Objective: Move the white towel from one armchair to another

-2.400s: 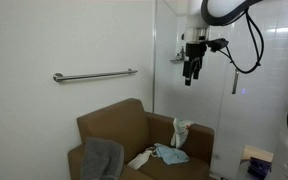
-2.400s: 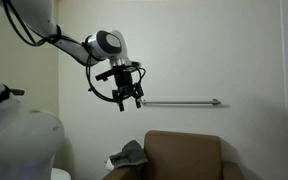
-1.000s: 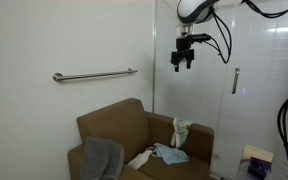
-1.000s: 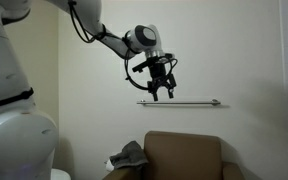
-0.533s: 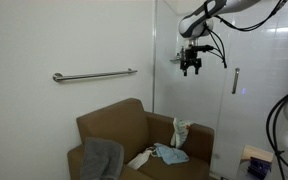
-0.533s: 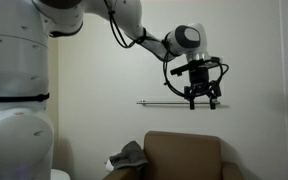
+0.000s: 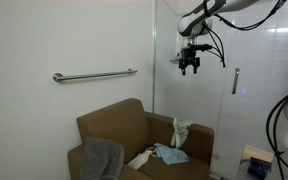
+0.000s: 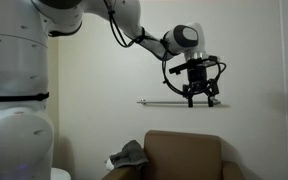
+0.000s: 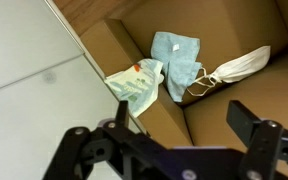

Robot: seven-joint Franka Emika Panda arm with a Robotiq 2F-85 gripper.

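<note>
Armchair [image 7: 114, 120] of brown fabric stands against white wall [image 7: 44, 40] below rail [image 7: 94, 74].

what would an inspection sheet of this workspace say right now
surface: brown armchair, seat partly covered by cloths; only one armchair in view
job's things: white towel bunched on the seat, not gripped
clutter: light blue cloth on the seat and pale printed cloth over one armrest; grey towel draped over the opposite armrest
grippers: gripper high above the chair, fingers apart, holding nothing
cables: black cables loop off the wrist, clear of the chair
surroundings: grab bar on the wall; glass door beside the chair
</note>
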